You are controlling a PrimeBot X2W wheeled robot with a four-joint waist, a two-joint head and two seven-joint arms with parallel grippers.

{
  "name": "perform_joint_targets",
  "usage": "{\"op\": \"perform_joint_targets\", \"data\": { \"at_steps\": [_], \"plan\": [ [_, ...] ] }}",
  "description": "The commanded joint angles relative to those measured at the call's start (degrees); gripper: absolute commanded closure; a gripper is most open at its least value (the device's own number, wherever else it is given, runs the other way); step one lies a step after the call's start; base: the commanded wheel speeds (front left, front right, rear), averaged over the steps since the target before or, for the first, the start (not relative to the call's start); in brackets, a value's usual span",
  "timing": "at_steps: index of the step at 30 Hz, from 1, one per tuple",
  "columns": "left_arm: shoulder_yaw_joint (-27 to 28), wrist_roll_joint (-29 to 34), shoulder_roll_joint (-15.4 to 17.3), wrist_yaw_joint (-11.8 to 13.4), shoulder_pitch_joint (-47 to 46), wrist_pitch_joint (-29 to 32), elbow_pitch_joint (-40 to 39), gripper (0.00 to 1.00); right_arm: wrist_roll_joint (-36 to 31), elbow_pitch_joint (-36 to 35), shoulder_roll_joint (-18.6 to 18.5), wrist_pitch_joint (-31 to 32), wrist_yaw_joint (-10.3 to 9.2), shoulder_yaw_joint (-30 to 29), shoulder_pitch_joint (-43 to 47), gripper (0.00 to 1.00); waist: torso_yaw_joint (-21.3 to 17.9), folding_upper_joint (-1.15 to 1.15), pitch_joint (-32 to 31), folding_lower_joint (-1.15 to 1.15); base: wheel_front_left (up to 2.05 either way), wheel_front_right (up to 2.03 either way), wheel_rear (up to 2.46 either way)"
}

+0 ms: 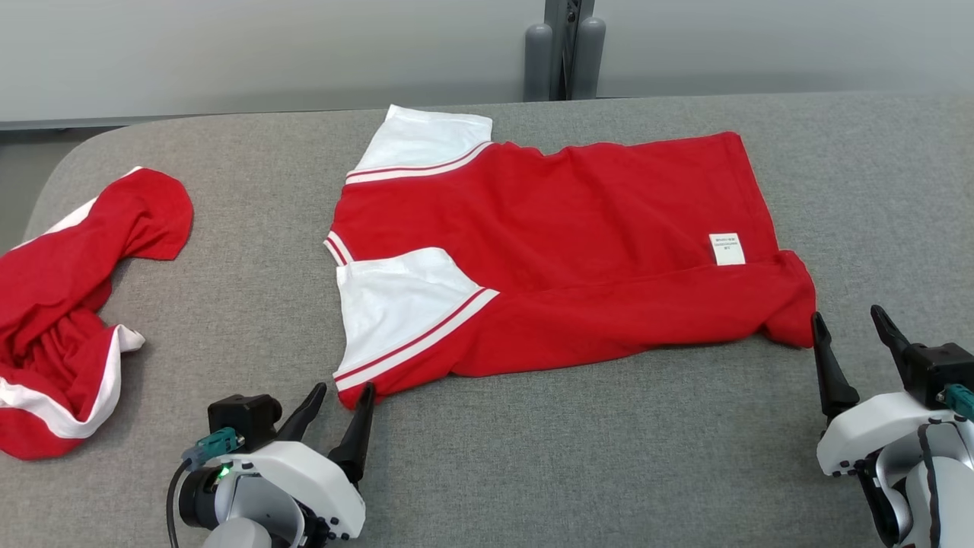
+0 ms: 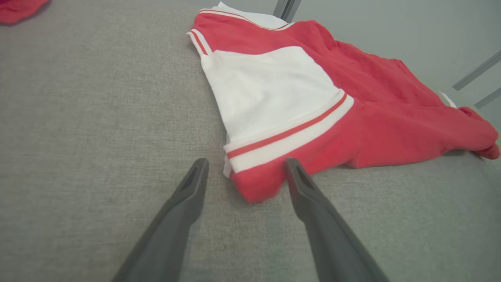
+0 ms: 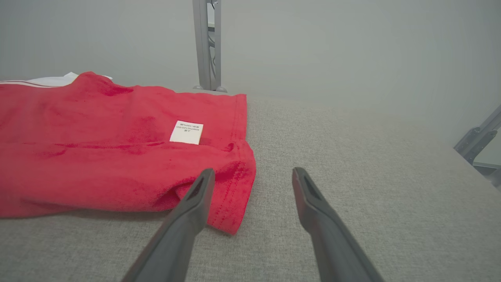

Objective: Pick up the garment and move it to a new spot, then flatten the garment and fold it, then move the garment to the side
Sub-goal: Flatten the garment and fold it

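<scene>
The garment, a red shirt with white sleeves, lies mostly flat across the middle of the grey table, its near long edge doubled over. My left gripper stands open at its near left corner; in the left wrist view that red corner lies loose between the spread fingers of the left gripper. My right gripper is open just right of the hem corner. In the right wrist view the garment reaches the right gripper's left finger, and nothing is held.
A second red and white garment lies crumpled at the table's left edge, its tip at the left wrist view's top corner. A white label sits near the hem. A grey post rises behind the table. Bare cloth surface lies in front and to the right.
</scene>
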Motion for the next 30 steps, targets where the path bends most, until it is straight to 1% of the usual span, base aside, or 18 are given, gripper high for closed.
{"op": "perform_joint_targets", "data": {
  "at_steps": [1,2,3,4,10,14,17,18,20,26,27,28,29,30],
  "plan": [
    [-0.06,-0.49,0.61,-0.34,0.30,0.58,-1.01,0.28,-0.23,-0.18,-0.29,-0.02,-0.02,-0.09,-0.34,0.00,-0.18,0.00,0.36,0.00,0.00,0.00,0.00],
    [-0.18,-0.62,0.72,-0.35,0.43,0.87,-1.47,0.56,-0.25,-0.18,-0.34,-0.02,-0.02,0.06,-0.60,0.00,-0.27,0.00,0.55,0.00,0.00,0.00,0.00],
    [-0.17,-0.66,0.79,-0.28,0.55,1.18,-1.84,0.80,-0.21,-0.14,-0.37,-0.02,-0.02,0.17,-0.80,0.00,-0.33,0.00,0.70,0.00,0.00,0.00,0.00],
    [-0.23,-0.51,0.96,0.05,0.68,1.51,-2.00,1.00,-0.10,-0.04,-0.38,-0.02,-0.02,0.33,-1.01,0.00,-0.38,0.00,0.82,0.00,0.00,0.00,0.00],
    [-0.62,-1.06,1.51,0.36,1.12,2.96,-2.54,1.00,1.41,1.59,0.35,-0.02,-0.02,1.75,-2.31,0.00,0.02,0.00,0.75,0.00,0.00,0.00,0.00],
    [-1.32,-1.60,1.80,0.12,1.23,3.67,-3.01,1.00,4.69,4.81,0.87,-0.02,-0.02,2.15,-3.73,0.00,0.62,0.00,0.47,0.00,0.00,0.00,0.00],
    [-1.90,-1.93,2.13,0.01,1.15,4.01,-3.61,1.00,7.23,8.46,0.77,-0.02,-0.02,2.80,-4.78,0.00,0.92,0.00,0.30,0.00,0.00,0.00,0.00],
    [-1.90,-1.93,2.13,0.01,1.15,4.01,-3.61,1.00,7.23,8.46,0.77,-0.02,-0.02,2.80,-4.78,0.00,0.92,0.00,0.30,0.00,0.00,0.00,0.00],
    [-2.11,-1.99,2.34,-0.04,1.31,4.11,-4.29,1.00,8.44,11.15,0.34,-0.02,-0.02,3.61,-6.12,0.00,1.16,0.00,0.34,0.00,0.00,0.00,0.00],
    [-2.20,-1.72,3.36,0.21,1.66,3.84,-5.72,1.00,13.25,19.98,0.53,0.44,-0.02,6.74,-10.46,0.00,1.85,0.00,1.07,0.00,0.00,0.00,0.00],
    [-2.34,-1.50,3.49,0.34,1.49,3.72,-5.86,1.00,13.74,21.03,0.33,0.54,-0.02,7.64,-11.11,0.55,2.02,0.00,1.23,0.00,0.00,0.00,0.00],
    [-2.38,-1.34,3.64,0.40,1.27,3.60,-5.98,1.00,14.47,21.81,0.32,0.53,-0.02,8.61,-11.64,0.93,2.20,0.00,1.36,0.00,0.00,0.00,0.00],
    [-2.44,-1.32,3.72,0.43,1.06,3.47,-6.07,1.00,15.35,22.45,0.41,0.51,-0.02,9.71,-11.98,1.00,2.35,0.00,1.43,0.00,0.00,0.00,0.00],
    [-2.46,-1.27,3.80,0.51,0.90,3.28,-6.14,1.00,16.01,22.95,0.12,0.47,-0.02,10.75,-12.13,1.00,2.49,0.00,1.46,0.00,0.00,0.00,0.00]
  ]
}}
